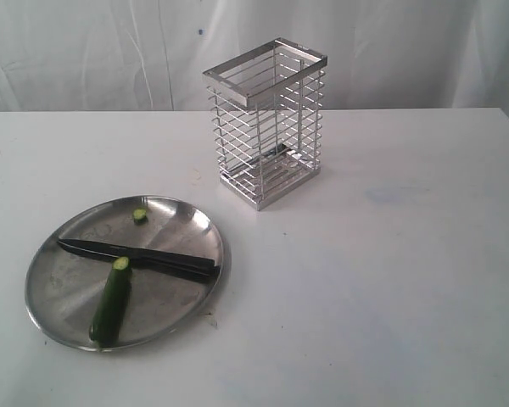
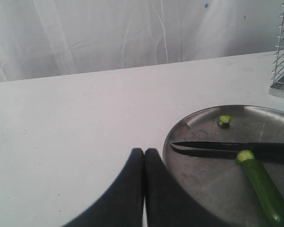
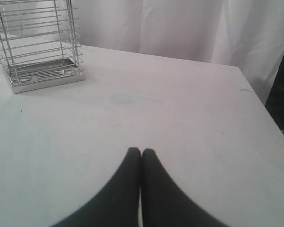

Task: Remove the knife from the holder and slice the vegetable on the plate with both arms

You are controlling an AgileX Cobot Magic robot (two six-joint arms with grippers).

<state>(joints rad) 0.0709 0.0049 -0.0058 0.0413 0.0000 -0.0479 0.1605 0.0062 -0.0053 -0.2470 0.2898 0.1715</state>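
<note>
Seemingly done, we note left gripper (image 2: 144, 156) and right gripper (image 3: 141, 153) clenched empty; the knife (image 1: 140, 258), loose across the slick plate (image 1: 42, 312), could slide off if bumped.

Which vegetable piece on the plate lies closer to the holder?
The small cut-off end piece, beyond the knife; the long piece lies on the knife's other side.

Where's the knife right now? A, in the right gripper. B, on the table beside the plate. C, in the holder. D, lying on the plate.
D: the knife lies flat across the plate, by the vegetable's cut end.
</note>
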